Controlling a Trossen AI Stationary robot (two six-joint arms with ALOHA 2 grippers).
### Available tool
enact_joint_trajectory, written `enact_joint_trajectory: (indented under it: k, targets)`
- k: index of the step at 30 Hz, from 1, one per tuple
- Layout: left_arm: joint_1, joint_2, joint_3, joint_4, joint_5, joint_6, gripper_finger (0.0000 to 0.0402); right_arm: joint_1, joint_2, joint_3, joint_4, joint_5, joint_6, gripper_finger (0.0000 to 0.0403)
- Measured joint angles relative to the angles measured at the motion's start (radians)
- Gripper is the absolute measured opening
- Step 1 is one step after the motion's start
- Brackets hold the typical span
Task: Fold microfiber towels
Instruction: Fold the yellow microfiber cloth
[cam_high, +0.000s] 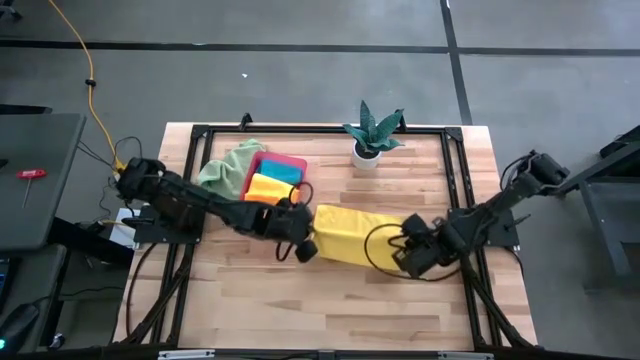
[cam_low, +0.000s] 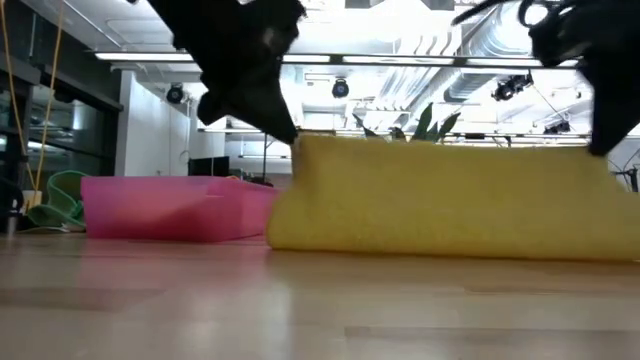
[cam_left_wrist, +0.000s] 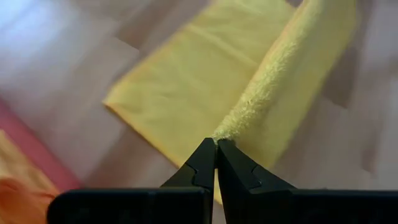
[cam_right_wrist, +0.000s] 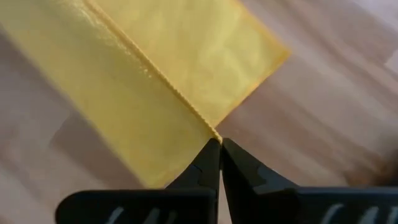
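1. Yellow square microfiber towel (cam_high: 355, 238): lying near the middle of the wooden slatted table (cam_high: 330, 300), partly folded, its lifted edge standing up along the whole length in the low view.
2. Left gripper (cam_high: 305, 246): pinching the towel's edge at the end nearer the table's left edge; in the left wrist view its fingers are closed tight on the raised hem.
3. Right gripper (cam_high: 408, 256): pinching the same towel at the end nearer the table's right edge; in the right wrist view its fingers are closed on the corner where the two layers meet.
4. Rigid pink rectangular plastic tray (cam_high: 290, 162): sitting toward the table's far edge, left of centre, holding a second yellow cloth (cam_high: 268, 187), an orange cloth (cam_high: 262, 198) and a teal cloth (cam_high: 282, 171), apparently folded already.
5. Pale green microfiber towel (cam_high: 228, 165): lying crumpled just beside the tray, on its left-edge side, apparently waiting its turn.
6. Small potted plant in a white pot (cam_high: 368, 148): standing near the far edge, clear of the work.
7. Handling note, as a judgement: both arms should be carrying the lifted edge across level and together, keeping it taut, and laying it flush on the opposite hem before letting go; uneven travel would be skewing the fold.
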Motion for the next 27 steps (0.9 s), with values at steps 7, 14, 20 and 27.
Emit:
enact_joint_trajectory:
  k: [7,14,20,27]
  targets:
    - [0.091,0.010,-0.013,0.023,-0.032,0.049,0.0000,-0.115,0.000,-0.068,0.031,0.041,-0.007,0.0000]
    - [0.147,0.029,-0.053,0.041,-0.043,0.050,0.0000,-0.202,0.001,-0.157,0.144,0.052,-0.008,0.0000]
    - [0.180,0.083,-0.056,0.139,-0.026,0.092,0.0000,-0.231,0.001,-0.173,0.154,0.014,-0.008,0.0000]
    - [0.200,0.144,-0.056,0.195,0.010,0.119,0.0000,-0.238,0.001,-0.173,0.132,-0.003,-0.008,0.0000]
